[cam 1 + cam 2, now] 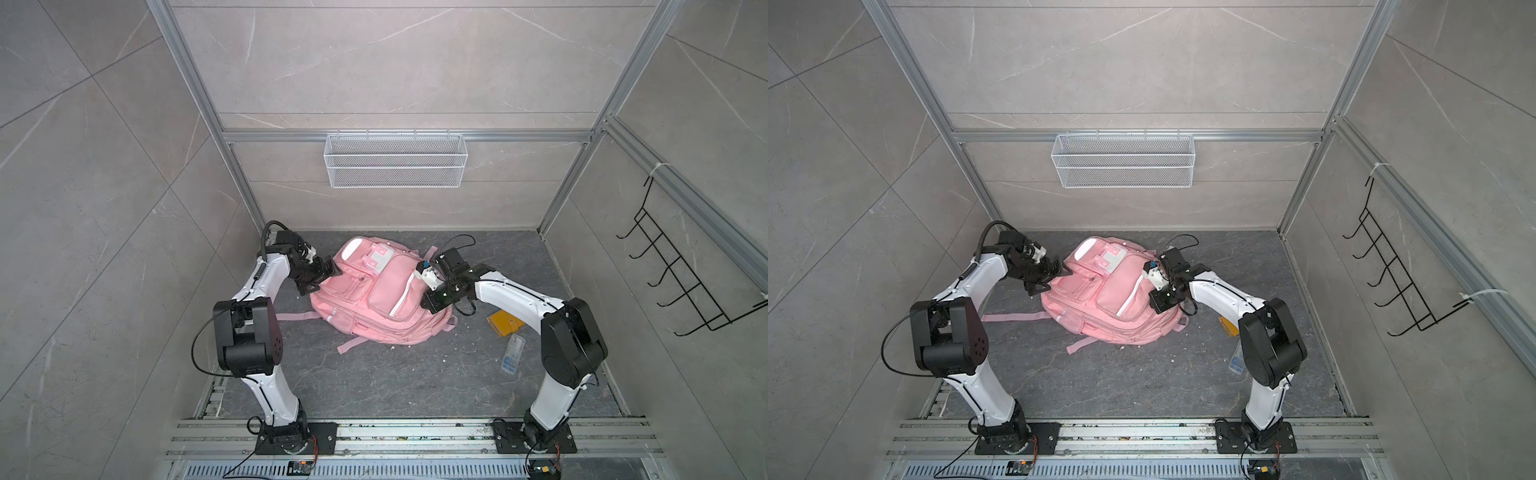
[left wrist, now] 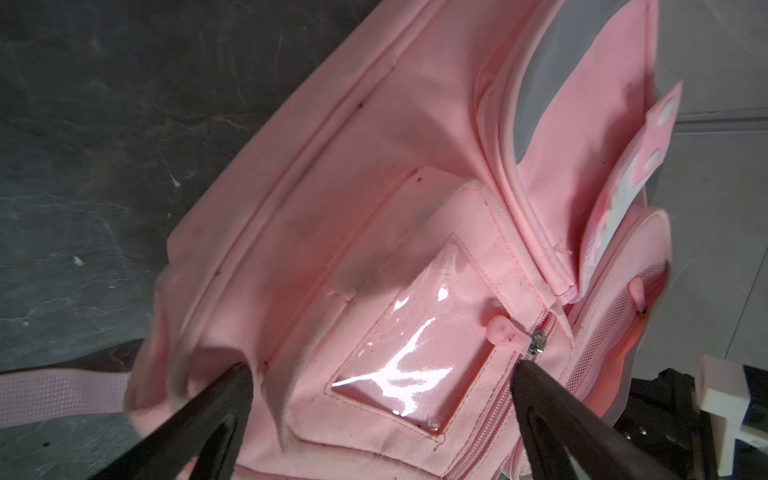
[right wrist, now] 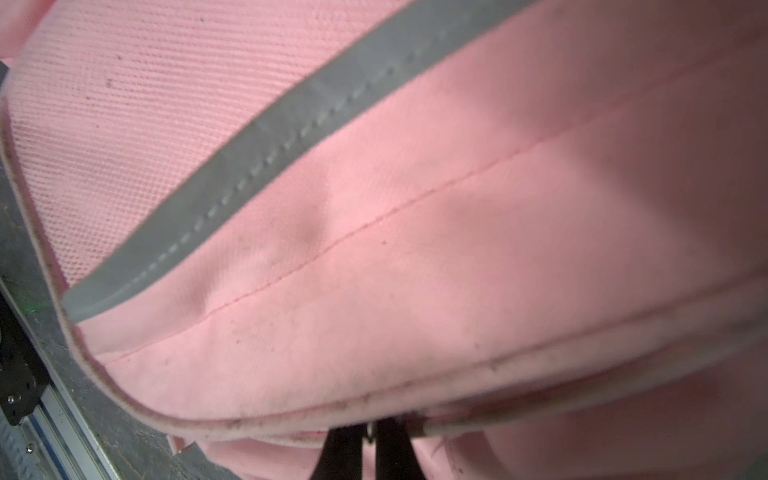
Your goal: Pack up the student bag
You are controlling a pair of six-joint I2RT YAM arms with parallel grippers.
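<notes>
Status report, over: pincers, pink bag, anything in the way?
Left pincer open at student bag front pocket. Right pincer shut on its zip edge. Bag flat, front up. Yellow item, clear case lie apart.

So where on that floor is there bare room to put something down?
The widest free patch is the dark floor between the student bag and the front rail. Crowded: either side of the bag, where the left gripper and right gripper sit, plus a yellow item and clear case by the right arm.
</notes>
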